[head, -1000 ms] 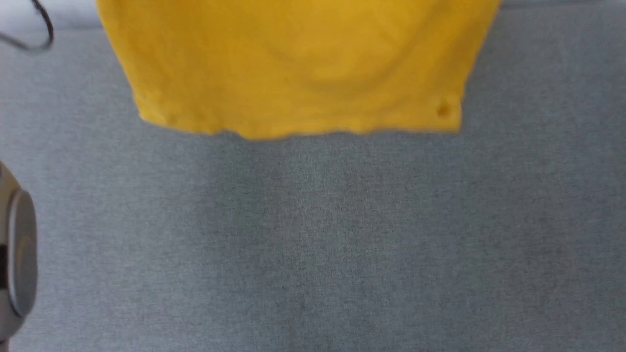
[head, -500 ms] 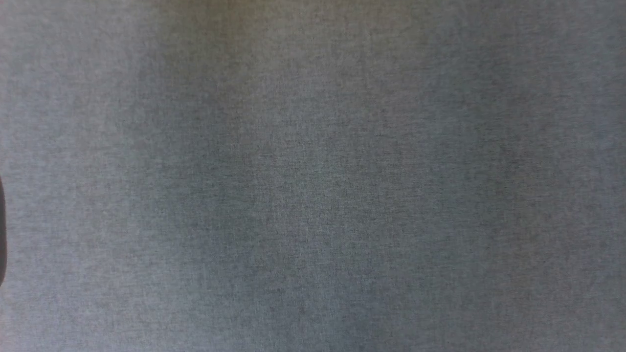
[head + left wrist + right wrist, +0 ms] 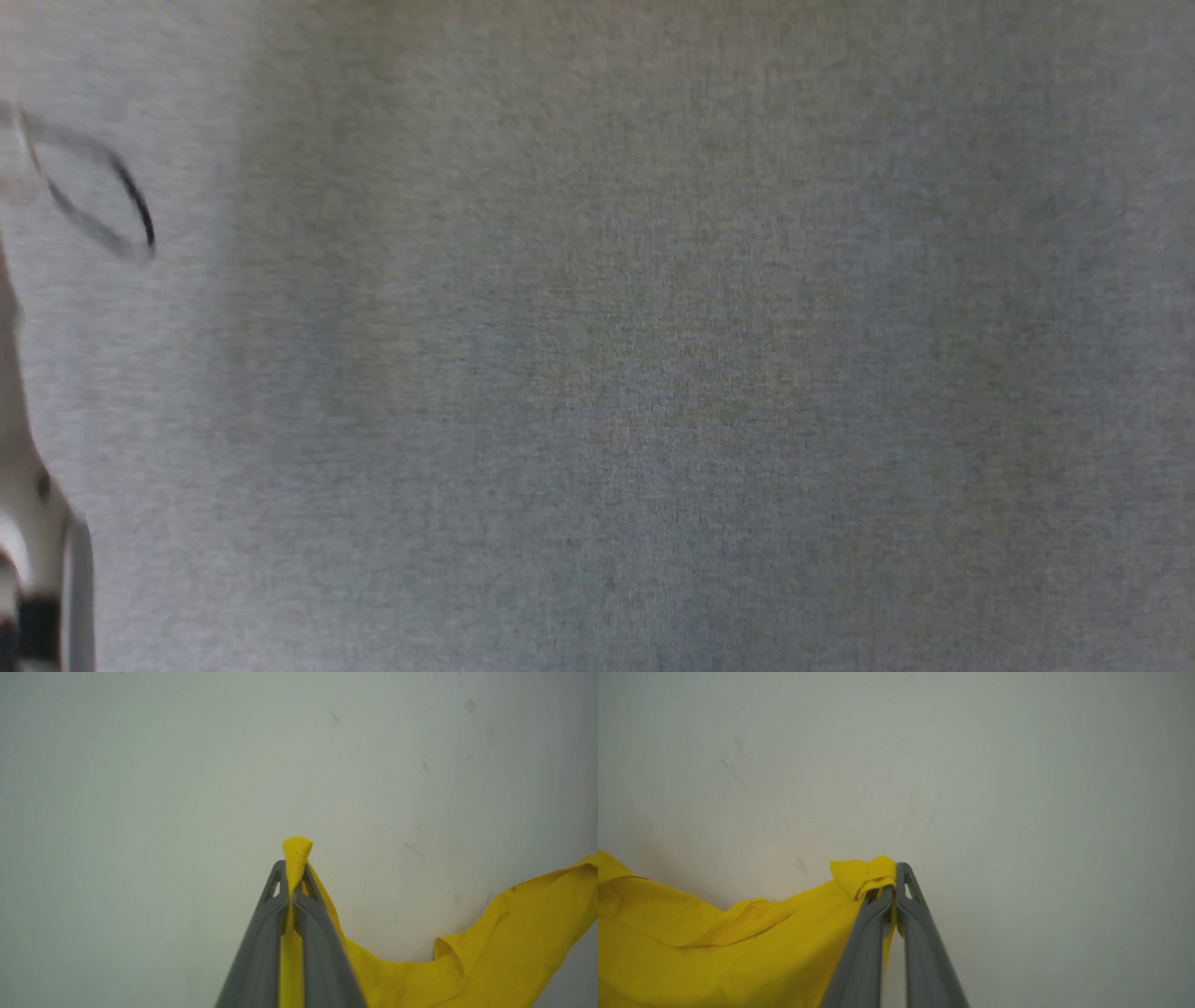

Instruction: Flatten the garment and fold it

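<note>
We are holding the shirt [image 3: 504, 961] up by two points. Our left gripper [image 3: 293, 873] is pinching shut on a peak of yellow cloth, which is poking out past the fingertips. Our right gripper [image 3: 895, 877] is clamping shut on a turned-over corner of the same shirt [image 3: 714, 942]. Between the two grips the cloth is sagging in loose folds rather than pulling taut.

We are judging the task as early. The shirt is lifted and pinned at both ends, but it is not yet spread flat, and every fold is left to make.

For room, the gray woven surface [image 3: 653, 373] is stretching across the whole head view with none of its edges in sight, so laying the shirt out looks possible. A thin dark cable [image 3: 131, 201] is looping near the upper left and a pale forearm [image 3: 23, 523] is sitting at the lower left edge, so we would be steering the cloth away from that side. Beyond both grippers a pale scuffed wall [image 3: 140, 788] is showing. We cannot tell how close it is.
</note>
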Controlling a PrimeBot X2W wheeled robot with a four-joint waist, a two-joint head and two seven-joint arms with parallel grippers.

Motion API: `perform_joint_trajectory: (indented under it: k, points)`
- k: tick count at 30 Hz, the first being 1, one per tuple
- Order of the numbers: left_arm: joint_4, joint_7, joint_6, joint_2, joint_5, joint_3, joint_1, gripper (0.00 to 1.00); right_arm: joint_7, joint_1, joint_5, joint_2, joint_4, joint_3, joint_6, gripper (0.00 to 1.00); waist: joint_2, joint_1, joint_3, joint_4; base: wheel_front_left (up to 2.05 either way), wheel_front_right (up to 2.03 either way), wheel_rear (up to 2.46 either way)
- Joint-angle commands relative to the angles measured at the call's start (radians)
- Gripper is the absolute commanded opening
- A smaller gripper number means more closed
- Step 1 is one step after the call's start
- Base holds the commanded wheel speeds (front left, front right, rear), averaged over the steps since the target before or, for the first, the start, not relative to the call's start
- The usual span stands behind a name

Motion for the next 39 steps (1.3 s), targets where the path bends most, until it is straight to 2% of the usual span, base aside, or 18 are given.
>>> perform_joint_trajectory:
  k: [1,4,7,12,16,21,24,30,35,39]
  points:
    - [-0.06,0.012,-0.001,0.014,-0.02,0.014,0.087,0.0,0.02,0.088,0.039,-0.028,-0.07,0.001,-0.002,0.0,0.0,0.0,-0.093,0.031,0.0,0.0,0.0]
    - [-0.183,0.046,0.024,0.023,-0.062,0.048,0.26,0.0,0.074,0.268,0.099,-0.056,-0.222,-0.026,-0.002,0.0,0.0,0.0,-0.145,0.032,0.0,0.0,0.0]
    - [-0.307,0.076,0.058,0.023,-0.096,0.082,0.441,0.0,0.136,0.467,0.144,-0.049,-0.381,-0.081,-0.002,0.0,0.0,0.0,-0.189,0.033,0.0,0.0,0.0]
    - [-0.462,0.091,0.109,0.01,-0.11,0.115,0.752,0.0,0.224,0.808,0.192,0.031,-0.606,-0.151,-0.002,0.0,0.0,0.0,-0.252,0.033,0.0,0.0,0.0]
    - [-0.52,0.071,0.133,-0.041,-0.137,0.124,0.984,0.0,0.251,1.04,0.227,0.096,-0.706,-0.151,-0.002,0.0,0.0,0.0,-0.304,0.033,0.0,0.0,0.0]
    - [-0.52,0.071,0.123,-0.077,-0.147,0.076,1.223,0.0,0.262,1.276,0.266,0.157,-0.747,-0.167,-0.002,0.0,0.0,0.0,-0.362,0.039,0.0,0.0,0.0]
    - [-0.514,0.088,0.119,-0.086,-0.15,0.042,1.324,0.0,0.275,1.402,0.288,0.166,-0.749,-0.185,-0.002,0.0,0.0,0.0,-0.393,0.047,0.0,0.0,0.0]
    - [-0.49,0.135,0.13,-0.076,-0.165,0.025,1.465,0.0,0.311,1.605,0.336,0.133,-0.74,-0.208,-0.002,0.0,0.0,0.0,-0.446,0.049,0.0,0.0,0.0]
    - [-0.462,0.238,0.129,-0.031,-0.182,-0.005,1.573,0.0,0.366,1.733,0.381,0.089,-0.712,-0.228,-0.002,0.0,0.0,0.0,-0.477,0.039,0.0,0.0,0.0]
    - [-0.453,0.286,0.133,-0.018,-0.204,-0.014,1.619,0.0,0.389,1.8,0.388,0.069,-0.681,-0.248,-0.002,0.0,0.0,0.0,-0.49,0.036,0.0,0.0,0.0]
